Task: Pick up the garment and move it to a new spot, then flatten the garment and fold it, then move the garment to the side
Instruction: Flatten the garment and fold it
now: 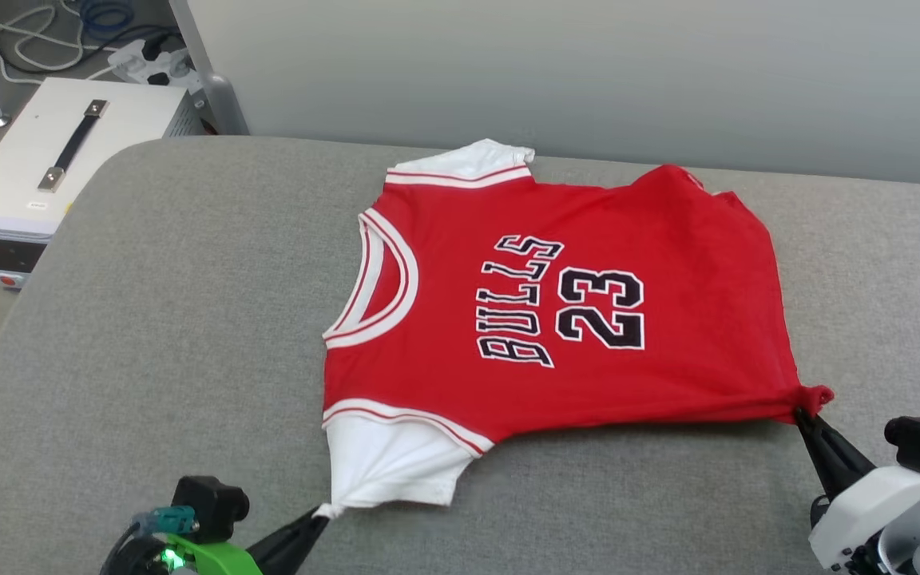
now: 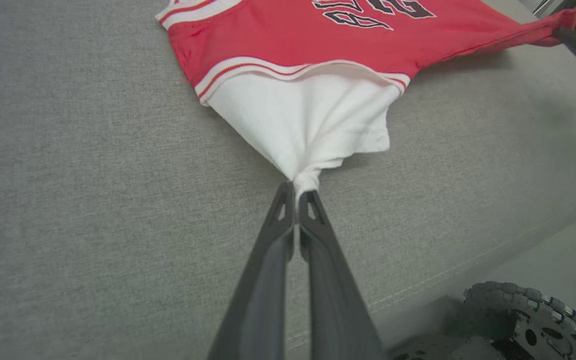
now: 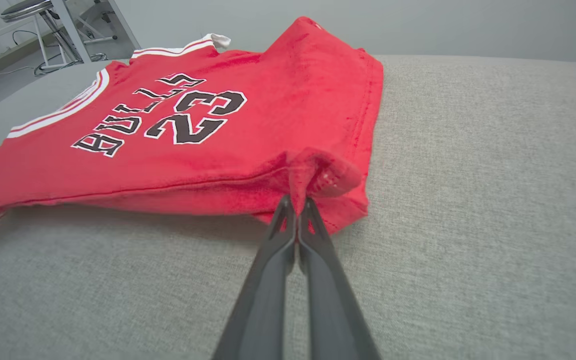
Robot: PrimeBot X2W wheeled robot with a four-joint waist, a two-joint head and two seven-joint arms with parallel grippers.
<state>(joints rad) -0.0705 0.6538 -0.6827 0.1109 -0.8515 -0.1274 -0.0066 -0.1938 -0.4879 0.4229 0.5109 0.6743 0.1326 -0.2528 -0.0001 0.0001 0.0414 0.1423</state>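
1. The left gripper point(image 2: 295, 192) is pinched tight on the bunched tip of the near white sleeve point(image 2: 308, 115). Its two dark fingers are pressed together, and the cloth fans out from them.
2. The right gripper point(image 3: 295, 205) is clamped on the near hem corner point(image 3: 323, 172). The red fabric puckers where the fingers meet.
3. Between the two grips, the garment's near edge runs taut, with a shadow beneath it.
4. The garment point(image 1: 572, 303) lies spread front-up in the middle of the grey fabric-covered counter point(image 1: 172, 335). Its collar points to the robot's left and its hem to the right, so "BULLS" and "23" read sideways in the head view. The far white sleeve point(image 1: 480, 160) peeks out at the back edge.
5. Past the counter's left end, a white box point(image 1: 45, 160) with a dark handle sits on the floor. A power strip point(image 1: 148, 64) and cables lie behind the box.
6. In the left wrist view, a ridged wheel point(image 2: 523, 320) shows below the counter's edge.
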